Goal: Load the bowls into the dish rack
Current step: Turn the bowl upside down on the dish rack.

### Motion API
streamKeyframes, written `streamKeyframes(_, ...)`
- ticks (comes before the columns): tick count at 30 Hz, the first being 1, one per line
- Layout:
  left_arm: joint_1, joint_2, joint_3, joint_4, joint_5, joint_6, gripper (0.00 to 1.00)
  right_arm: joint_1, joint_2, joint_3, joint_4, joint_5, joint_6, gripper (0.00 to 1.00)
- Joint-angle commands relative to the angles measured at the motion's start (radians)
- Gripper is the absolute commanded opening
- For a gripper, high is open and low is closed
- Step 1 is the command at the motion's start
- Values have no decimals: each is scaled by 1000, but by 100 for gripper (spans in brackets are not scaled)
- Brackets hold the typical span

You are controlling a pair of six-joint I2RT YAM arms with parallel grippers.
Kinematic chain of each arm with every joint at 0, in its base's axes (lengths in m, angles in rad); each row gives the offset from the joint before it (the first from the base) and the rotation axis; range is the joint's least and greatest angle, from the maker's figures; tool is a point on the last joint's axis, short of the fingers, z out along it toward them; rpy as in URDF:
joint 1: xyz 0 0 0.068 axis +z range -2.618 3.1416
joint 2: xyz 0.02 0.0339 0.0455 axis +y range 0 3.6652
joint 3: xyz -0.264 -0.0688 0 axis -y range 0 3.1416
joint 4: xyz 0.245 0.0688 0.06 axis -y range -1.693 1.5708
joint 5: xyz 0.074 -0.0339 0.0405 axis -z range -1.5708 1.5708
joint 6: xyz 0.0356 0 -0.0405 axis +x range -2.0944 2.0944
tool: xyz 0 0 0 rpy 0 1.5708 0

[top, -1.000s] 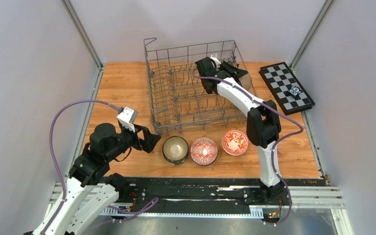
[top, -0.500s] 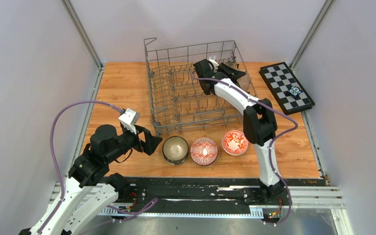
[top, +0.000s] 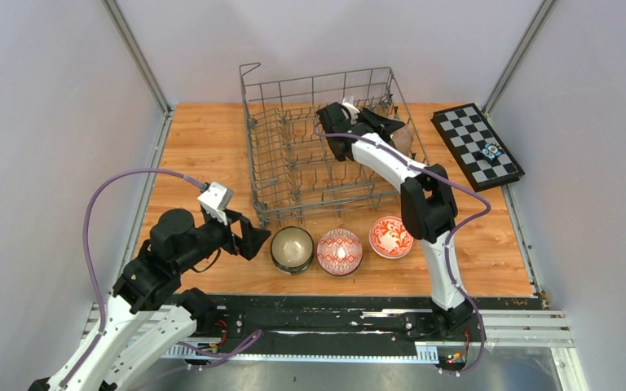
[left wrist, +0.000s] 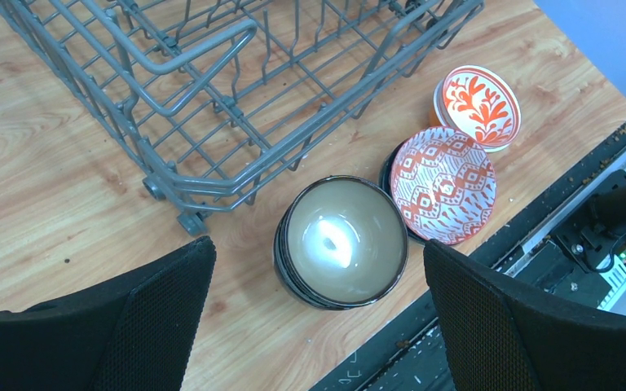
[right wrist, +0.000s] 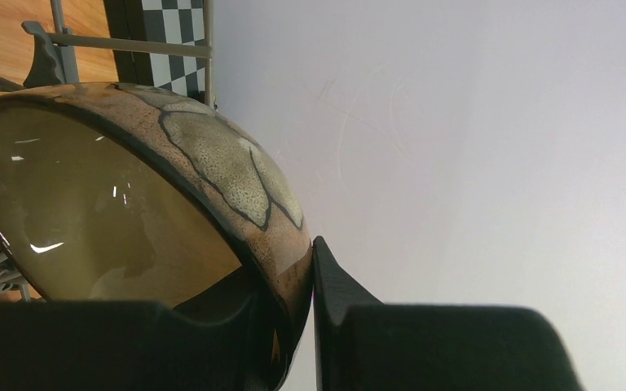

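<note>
Since a second ago the right arm has pulled its wrist a little leftward over the far right corner of the dish rack (top: 310, 155), while the left arm has crept slightly closer to the row of bowls on the table (top: 204, 147). The right gripper (right wrist: 293, 285) is pinched on the rim of a brown mottled bowl (right wrist: 212, 155), one finger inside the glazed hollow and one against the outer wall. The bowl is tipped on edge beside the rack's corner wire; whether it already leans on the tines cannot be told from this close view. It is stiff glazed ceramic: probably weighty for its size, slick under the pads and apt to chip against wire, so a rim pinch like this one looks like the right hold. The right arm is stretched far forward with its wrist rolled sideways. The left arm is bent low, and its left gripper (left wrist: 318, 246) is spread wide and angled down at the dark-rimmed beige bowl (left wrist: 341, 240), which sits near the rack's front rail, seemingly nested on a darker one. Next along the row stand the red-white patterned bowl (left wrist: 443, 185) and the orange-and-white bowl (left wrist: 479, 106), both upright and free to be taken by the rim
</note>
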Motion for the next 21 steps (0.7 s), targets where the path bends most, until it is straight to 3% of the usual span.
streamKeyframes(1,-11,-12,-9,-8,-9,-5,100,36,18,-2,-8,85,-25,3)
streamKeyframes(9,-12,-16,-8,-8,-11,-5,100,55,23,-26,-26,89,9,6)
streamKeyframes(13,-12,-16,-10,-9,-11,-5,100,60,30,-29,-52,81,47,23)
streamKeyframes(21,-12,-14,-10,-7,-11,-6,100,64,46,26,-186,40,171,42)
